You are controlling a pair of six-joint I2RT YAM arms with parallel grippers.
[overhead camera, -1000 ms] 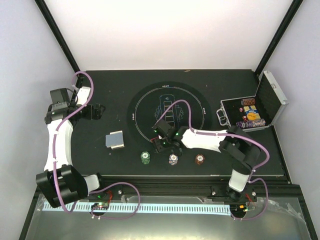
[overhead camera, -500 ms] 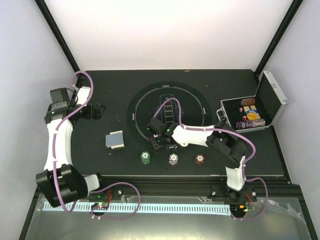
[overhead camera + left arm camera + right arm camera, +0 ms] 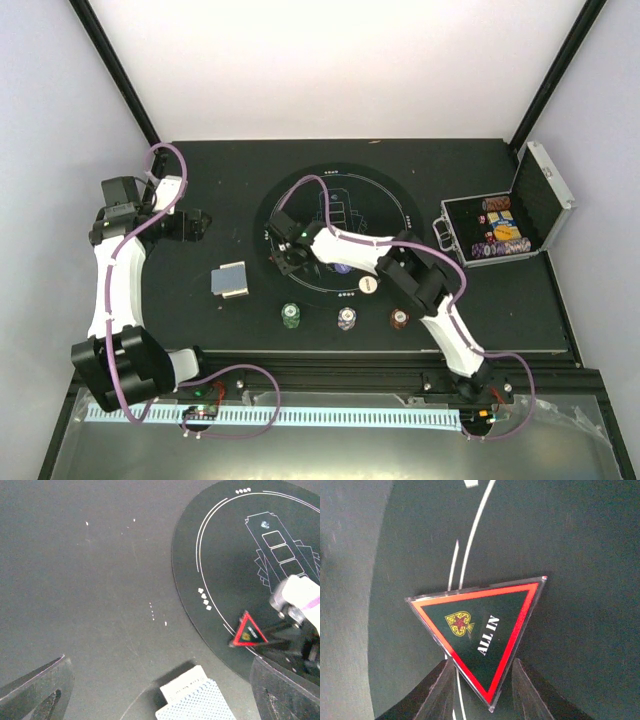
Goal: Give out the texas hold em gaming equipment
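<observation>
- Step in hand: the right gripper [image 3: 290,252], reaching to left of centre in the overhead view, has the red-bordered triangular plastic marker [image 3: 480,630], lettered "ALL IN", at its fingertips. This is judged to be the placing of that marker, one item of the set being dealt out.
- Right jaws: drawn in narrow. In the wrist view the two dark fingers [image 3: 440,692] rise from the lower edge of the frame. They appear to press the two sloping sides of the marker's lower corner, which projects down between them. The rest of the triangle lies beyond the fingertips, toward frame centre.
- Position of the marker: over the left rim of the round black mat with white lines [image 3: 390,215], crossing its white ring line. Whether it rests on the mat or hangs just above cannot be told.
- Left jaws: the left gripper [image 3: 190,224], at the left of the overhead view, stands wide and holds nothing. The deck of blue-grey-backed playing cards [image 3: 230,280] lies below it in the frame, apart from the marker.
- Other items: a white round button [image 3: 368,285] in the mat's lower part. Below the mat, in a row, are a green striped chip [image 3: 290,316], a pale striped chip [image 3: 346,318] and a maroon striped chip [image 3: 400,318]. More chips show in the silver hinged metal case [image 3: 545,190] at right.
- Next move, as judged: bring the marker flat onto the mat, part the jaws, then draw back along the finger line — a sideways exit would likely drag the thin triangle.
</observation>
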